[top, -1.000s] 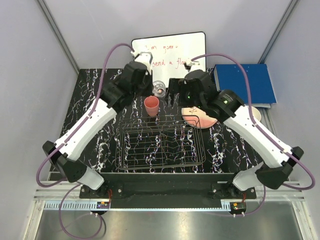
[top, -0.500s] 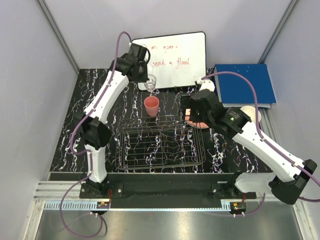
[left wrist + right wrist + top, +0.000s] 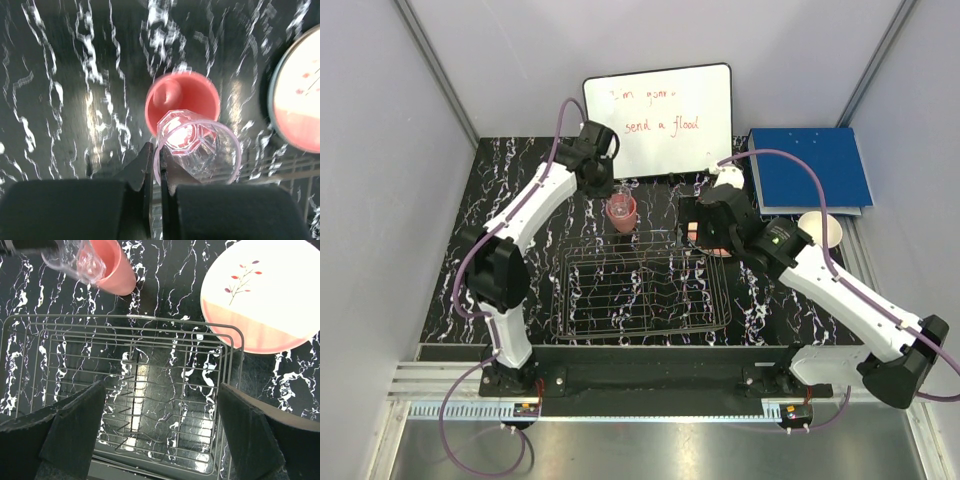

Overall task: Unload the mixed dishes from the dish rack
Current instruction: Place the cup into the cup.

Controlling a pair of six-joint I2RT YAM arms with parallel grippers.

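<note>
Pinched at the rim by the closed left gripper (image 3: 155, 162), the small clear glass (image 3: 197, 145) is best lowered slowly and squarely over the pink cup (image 3: 181, 97), while the right gripper (image 3: 160, 405) is held wide open and empty.

My left wrist view: plate (image 3: 300, 100) cut by right edge, tabletop (image 3: 60, 100) blurred. Right wrist: glass (image 3: 75, 261) clipped at top.
</note>
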